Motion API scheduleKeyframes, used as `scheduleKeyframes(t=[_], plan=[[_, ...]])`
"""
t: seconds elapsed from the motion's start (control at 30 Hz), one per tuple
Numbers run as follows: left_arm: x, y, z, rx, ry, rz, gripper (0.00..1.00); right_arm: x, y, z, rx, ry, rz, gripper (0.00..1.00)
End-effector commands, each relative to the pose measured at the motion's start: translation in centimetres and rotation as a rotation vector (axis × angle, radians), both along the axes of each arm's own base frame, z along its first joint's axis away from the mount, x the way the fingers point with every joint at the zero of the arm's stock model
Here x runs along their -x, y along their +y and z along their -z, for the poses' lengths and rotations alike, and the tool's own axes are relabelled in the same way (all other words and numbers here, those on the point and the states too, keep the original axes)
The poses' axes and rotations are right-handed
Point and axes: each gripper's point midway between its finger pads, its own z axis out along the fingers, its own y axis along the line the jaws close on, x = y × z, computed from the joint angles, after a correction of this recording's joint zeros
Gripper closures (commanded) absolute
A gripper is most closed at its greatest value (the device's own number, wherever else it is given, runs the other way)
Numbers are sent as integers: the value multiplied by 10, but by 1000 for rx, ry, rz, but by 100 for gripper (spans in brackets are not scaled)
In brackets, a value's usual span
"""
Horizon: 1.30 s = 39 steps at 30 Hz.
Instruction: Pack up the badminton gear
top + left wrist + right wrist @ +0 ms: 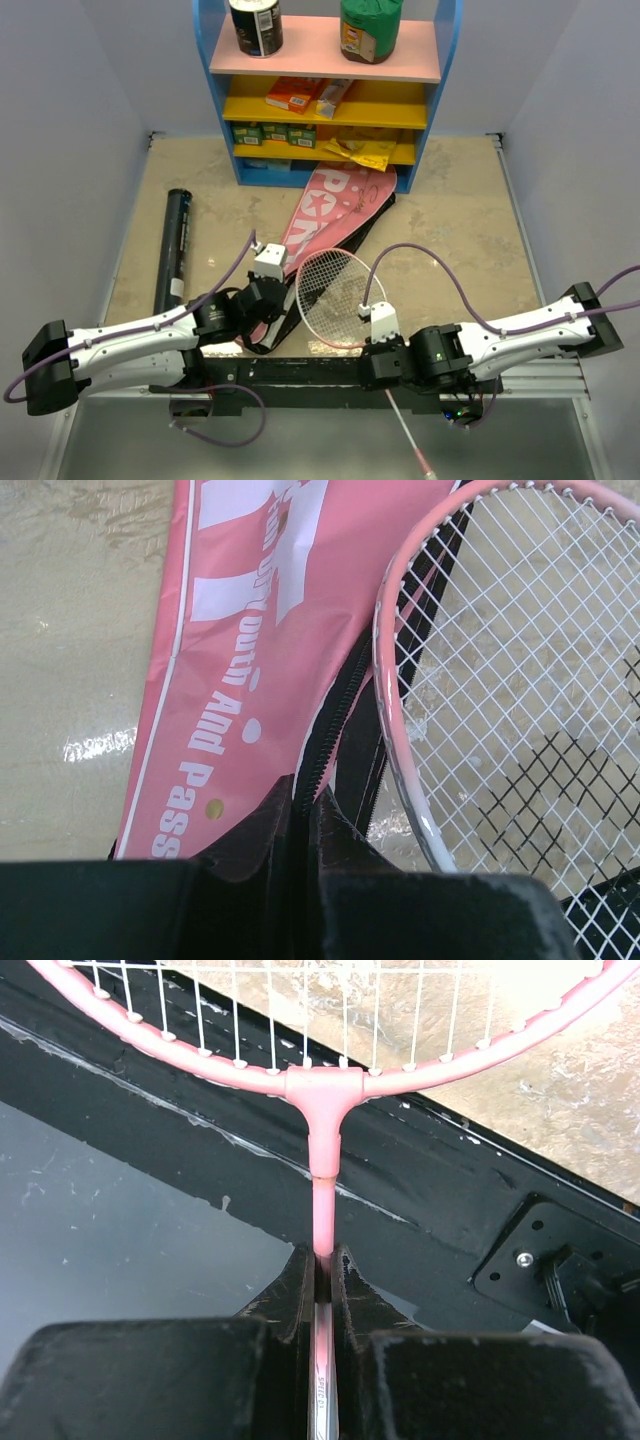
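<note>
Left fingers (250, 845) pinch the pink bag (240, 630) at its zipper — right fingers (285, 1300) clamp the racket (322, 1090) shaft.

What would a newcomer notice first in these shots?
A pink racket, mid-table at the near edge, has its shaft clamped in the right gripper. Left of it, the left gripper pinches the zipper edge of the pink bag reaching toward the shelf unit. A black tube lies leftmost.

The beige table (470, 230) carries a black tube (173, 250) at left, a pink bag (330, 210) centrally, a shelf unit (390, 102) at the far edge
</note>
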Motion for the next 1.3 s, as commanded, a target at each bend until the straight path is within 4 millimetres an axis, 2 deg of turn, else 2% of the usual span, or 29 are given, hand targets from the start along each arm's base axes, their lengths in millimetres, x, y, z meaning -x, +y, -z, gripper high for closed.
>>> scheduleKeyframes(t=[0.0,0.13,0.33,0.53,0.83,1.0,1.1,1.27], plan=[[-11,-10,-32,64,-69,-22,100,6,10,-3,-42,19,-36,100],[-13,-6,-33,39,-79,-31,100,10,8,-8,-59,27,-45,100],[-26,11,-24,-33,-94,-87,100,7,-9,-20,-105,33,-21,100],[-42,19,-34,-49,-129,-133,100,8,-17,-20,-80,37,-45,100],[-56,28,-50,-36,-144,-185,100,15,-23,-18,-46,49,-140,100],[-55,29,-61,-6,-150,-183,100,15,-16,-15,-36,41,-151,100],[-49,24,-66,34,-138,-148,100,16,0,-13,-55,29,-136,100],[-42,17,-62,82,-117,-108,100,-4,24,-14,-68,-51,-57,100]])
